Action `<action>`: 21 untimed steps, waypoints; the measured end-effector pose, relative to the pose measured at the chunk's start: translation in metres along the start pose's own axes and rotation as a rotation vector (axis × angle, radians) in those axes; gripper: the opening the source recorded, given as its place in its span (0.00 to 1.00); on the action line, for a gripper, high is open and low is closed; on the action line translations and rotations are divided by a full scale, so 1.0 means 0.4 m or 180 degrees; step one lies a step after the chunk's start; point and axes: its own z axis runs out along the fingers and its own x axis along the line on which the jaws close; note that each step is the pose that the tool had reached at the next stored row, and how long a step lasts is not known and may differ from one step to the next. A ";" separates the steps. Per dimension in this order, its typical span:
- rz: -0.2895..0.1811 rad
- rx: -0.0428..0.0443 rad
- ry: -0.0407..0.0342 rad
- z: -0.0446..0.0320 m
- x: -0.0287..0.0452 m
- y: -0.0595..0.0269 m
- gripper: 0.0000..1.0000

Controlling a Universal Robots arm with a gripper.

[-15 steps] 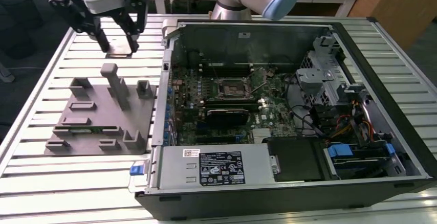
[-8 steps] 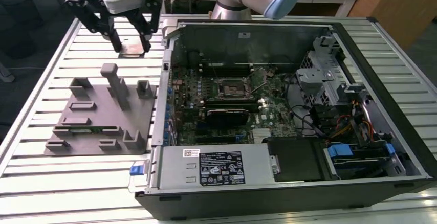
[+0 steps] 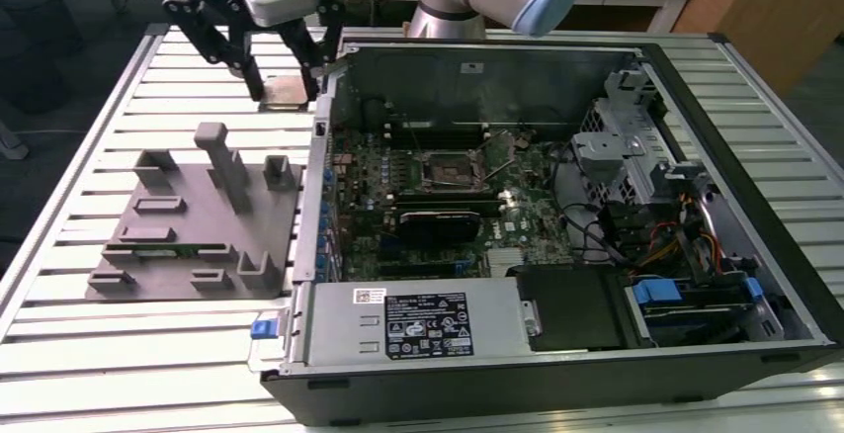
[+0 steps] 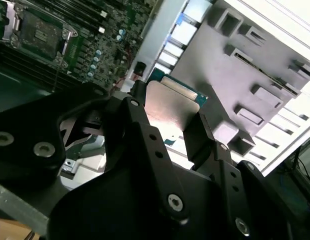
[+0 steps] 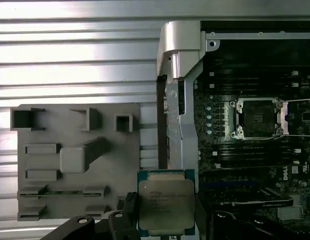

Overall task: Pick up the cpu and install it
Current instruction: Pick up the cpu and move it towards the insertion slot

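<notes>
A slatted metal desk carries an open computer case lying on its side, with the motherboard facing up inside it. On the exterior view's left, a grey tray of moulded pockets lies just beside the case wall. Near the middle of the board is the square socket. It looks bare, and its thin wire levers appear to be swung aside.

The cpu is off the tray and in the air. The pincer pinches it by two opposite edges, its pale lid facing up toward the first wrist view. It hangs over the desk near the tray's far corner, just outside the case wall and well apart from the socket.

The step in hand appears to be the carry to the socket. As I judge it, doing it well means keeping the chip level and passing high over the case wall, so that neither finger clips the sheet metal. The chip's edges should be square to the socket frame before any descent, and the keyed corner matched. A tilted or shifted chip could bend the socket contacts, so the grip should be firm but let the chip settle by its own weight.
</notes>
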 end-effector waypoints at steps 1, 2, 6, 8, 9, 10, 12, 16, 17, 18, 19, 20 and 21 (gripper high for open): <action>0.0000 0.0000 0.0000 0.000 -0.009 0.000 0.55; 0.0000 0.0000 0.0000 0.001 -0.017 0.001 0.55; 0.0000 0.0000 0.0000 0.002 -0.051 0.003 0.55; 0.0000 0.0000 0.0000 0.003 -0.069 0.004 0.55; 0.0000 0.0000 0.0000 0.003 -0.077 0.004 0.55; 0.0000 0.0000 0.0000 0.003 -0.086 0.005 0.55; 0.0000 0.0000 0.0000 0.004 -0.103 0.005 0.55; 0.0000 0.0000 0.0000 0.005 -0.138 0.007 0.55; 0.0000 0.0000 0.0000 0.006 -0.147 0.008 0.55; 0.0000 0.0000 0.0000 0.006 -0.155 0.008 0.55; 0.0000 0.0000 0.0000 0.006 -0.164 0.009 0.55; 0.0000 0.0000 0.0000 0.007 -0.174 0.009 0.55; 0.0000 0.0000 0.0000 0.007 -0.183 0.010 0.55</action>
